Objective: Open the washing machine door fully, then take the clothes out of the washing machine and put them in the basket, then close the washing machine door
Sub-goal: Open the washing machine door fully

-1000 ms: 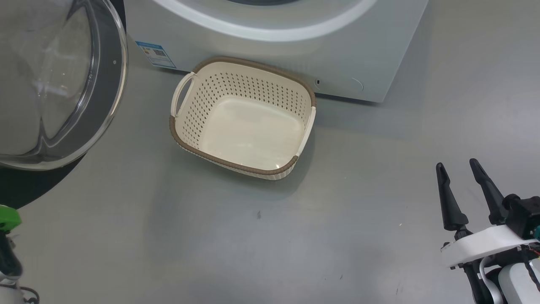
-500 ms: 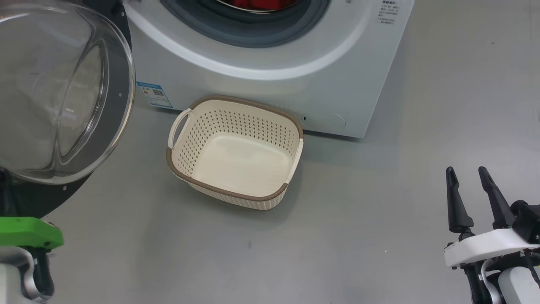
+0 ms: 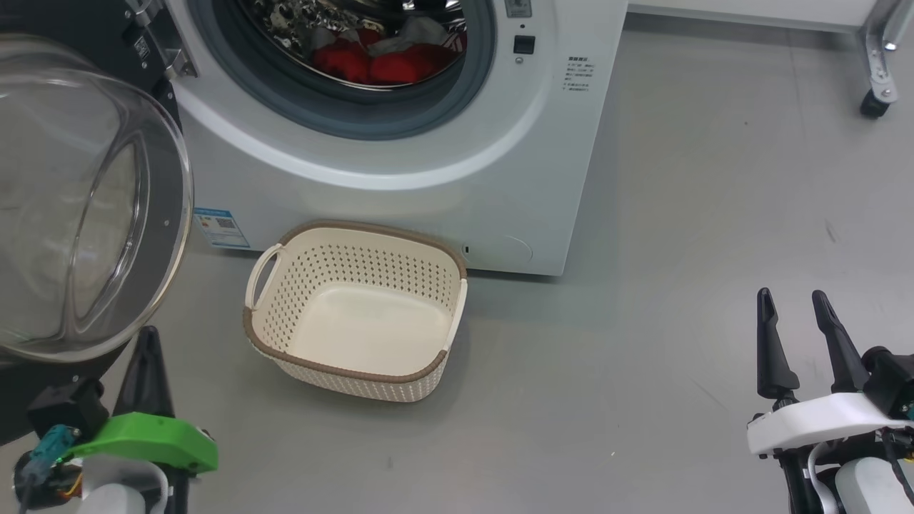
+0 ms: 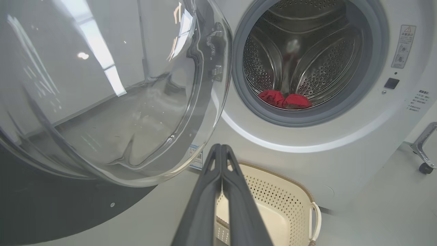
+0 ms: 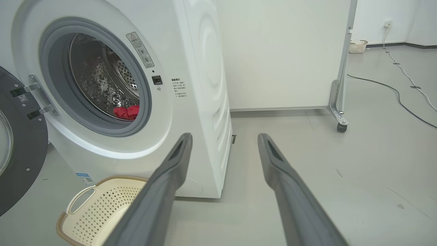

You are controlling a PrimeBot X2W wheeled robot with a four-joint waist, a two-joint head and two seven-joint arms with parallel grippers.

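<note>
I see glossy clear glass in the washing machine door (image 3: 78, 214), shiny perforated steel in the drum (image 4: 321, 58), soft red cloth in the clothes (image 3: 389, 68), matt cream plastic in the basket (image 3: 357, 385), and a smooth grey floor (image 3: 643, 357).

1. A bare test room or lab rather than a home laundry.
2. The washer (image 5: 201, 68) stands free on a plain grey floor (image 5: 341, 177).
3. Centre of the right wrist view: a white partition (image 5: 283, 51) mounted on a castor (image 5: 340, 127).
4. Upper right of that view, a dark cable (image 5: 397, 93) trails loose across the floor.
</note>
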